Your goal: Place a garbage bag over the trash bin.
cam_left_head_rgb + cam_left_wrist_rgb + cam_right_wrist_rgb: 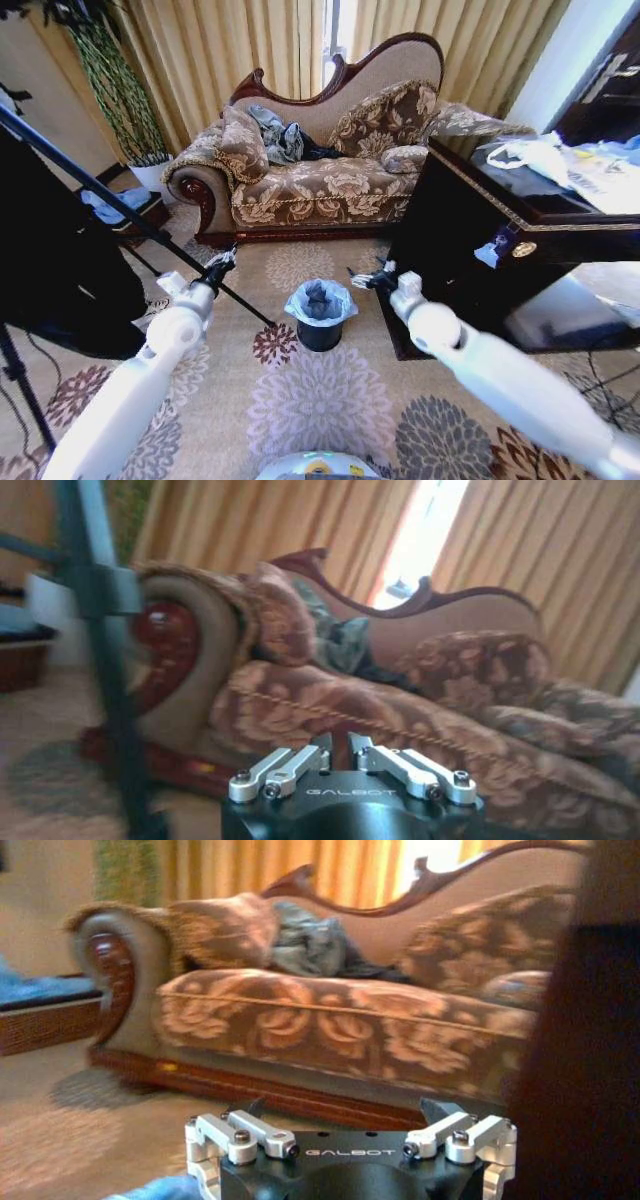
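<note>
Pale blue garbage bag (pixel 321 297): seated in the black trash bin (pixel 320 332) on the patterned carpet (pixel 320 400), its rim flared out over the bin's mouth, in front of the sofa (pixel 320 170). Left gripper (pixel 219 266): raised to the bin's left, fingers nearly closed, holding nothing. Right gripper (pixel 366 279): raised to the bin's right, fingers spread wide, empty. Step, by judgement: bag fitted, arms clear of it. Next move calls only for checking that the rim sits evenly around the bin.
</note>
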Controlling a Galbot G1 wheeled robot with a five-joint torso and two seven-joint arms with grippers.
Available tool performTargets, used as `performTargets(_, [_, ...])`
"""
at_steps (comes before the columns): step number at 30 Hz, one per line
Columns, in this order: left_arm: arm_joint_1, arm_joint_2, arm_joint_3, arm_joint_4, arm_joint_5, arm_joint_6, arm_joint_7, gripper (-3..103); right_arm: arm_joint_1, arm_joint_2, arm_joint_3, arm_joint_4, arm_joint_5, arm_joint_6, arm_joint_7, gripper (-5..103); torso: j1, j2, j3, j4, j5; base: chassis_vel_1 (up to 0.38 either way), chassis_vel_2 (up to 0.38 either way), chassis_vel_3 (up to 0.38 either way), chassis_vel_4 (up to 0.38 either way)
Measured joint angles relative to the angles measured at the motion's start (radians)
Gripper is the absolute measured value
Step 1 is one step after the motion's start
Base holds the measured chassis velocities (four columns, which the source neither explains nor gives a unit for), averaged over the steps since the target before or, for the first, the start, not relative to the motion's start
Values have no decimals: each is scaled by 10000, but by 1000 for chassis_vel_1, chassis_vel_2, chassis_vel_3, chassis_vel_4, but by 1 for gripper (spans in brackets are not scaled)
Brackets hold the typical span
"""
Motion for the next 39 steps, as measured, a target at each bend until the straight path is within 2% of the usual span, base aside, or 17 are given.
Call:
performTargets(1, [243, -49, -196, -107, 86, -15, -3, 12, -434, 120, 383, 79, -171, 72, -80, 100, 0, 0, 0, -2, 1, 0, 0, 0, 0])
performTargets(2, [871, -256, -784, -470, 293, -46, 8, 22, -1370, 462, 1254, 301, -602, 168, -280, 100, -2, 1, -3, -5, 1, 0, 0, 0, 0])
performTargets(4, [1291, -405, -1160, -741, 407, -65, 35, 22, -1824, 680, 1692, 471, -885, 204, -443, 100, -2, 2, -3, -5, 7, 0, 0, 0, 0])
performTargets(6, [1848, -669, -1591, -1149, 564, -88, 140, 32, -2573, 981, 2318, 767, -1291, 250, -780, 100, -2, 1, -2, 4, 4, 0, 0, 0, 0])
performTargets(7, [2324, -947, -1871, -1588, 708, -127, 304, 38, -3359, 1417, 3021, 1084, -1790, 279, -1187, 100, -2, 1, -2, 2, -4, 0, 0, 0, 0])
performTargets(8, [2324, -947, -1871, -1588, 708, -127, 304, 38, -3359, 1417, 3021, 1084, -1790, 279, -1187, 100, -2, 1, -2, 2, -4, 0, 0, 0, 0])
performTargets(9, [2430, -1026, -1916, -1705, 739, -143, 354, 43, -3581, 1556, 3223, 1185, -1949, 287, -1324, 100, -1, 1, -2, 3, -5, 0, 0, 0, 0])
performTargets(11, [2891, -1437, -1971, -2222, 1059, -238, 736, 54, -4834, 2496, 4356, 1865, -2885, 357, -2377, 100, -2, 2, -3, 1, 2, 0, 0, 0, 0])
performTargets(12, [2991, -1582, -1919, -2366, 1269, -297, 915, 54, -5289, 2822, 4670, 2108, -3178, 421, -2714, 100, -2, 2, -2, 0, 4, 0, 0, 0, 0])
performTargets(14, [3045, -1676, -1860, -2450, 1405, -326, 1011, 59, -5601, 3029, 4832, 2272, -3366, 476, -2904, 100, -2, 2, -3, -1, 5, 0, 0, 0, 0])
performTargets(16, [3242, -2138, -1527, -2770, 1891, -367, 1362, 70, -6845, 3826, 5356, 2972, -4048, 852, -3630, 100, -1, 1, -2, -4, -4, 0, 0, 0, 0])
performTargets(19, [3488, -2564, -1314, -2972, 2196, -399, 1504, 76, -7571, 4360, 5452, 3406, -4567, 1072, -3901, 100, -1, 2, -2, -5, 0, 0, 0, 0, 0])
performTargets(20, [3787, -2927, -1184, -3124, 2494, -463, 1574, 86, -7972, 4781, 5431, 3630, -4970, 1259, -3939, 100, -1, 2, -2, -4, -1, 0, 0, 0, 0])
performTargets(22, [4037, -3135, -1096, -3217, 2760, -555, 1658, 86, -8181, 5066, 5385, 3764, -5242, 1342, -3952, 100, -1, 2, -2, -3, 1, 0, 0, 0, 0])
performTargets(25, [4750, -3765, -848, -3375, 3764, -975, 1959, 98, -8504, 5826, 5209, 4013, -5921, 1521, -3787, 100, -1, 2, -1, -2, 0, 0, 0, 0, 0])
performTargets(31, [5339, -4393, -472, -3549, 4569, -1381, 2130, 100, -8488, 6294, 5098, 4153, -6270, 1547, -3458, 100, 1, 2, 0, -1, 3, 0, 0, 0, 0])
performTargets(39, [5557, -4654, -486, -3706, 4915, -1503, 2075, 100, -8518, 6347, 5066, 4325, -6231, 1646, -3448, 100, 1, 2, 0, -1, 2, 0, 0, 0, 0])
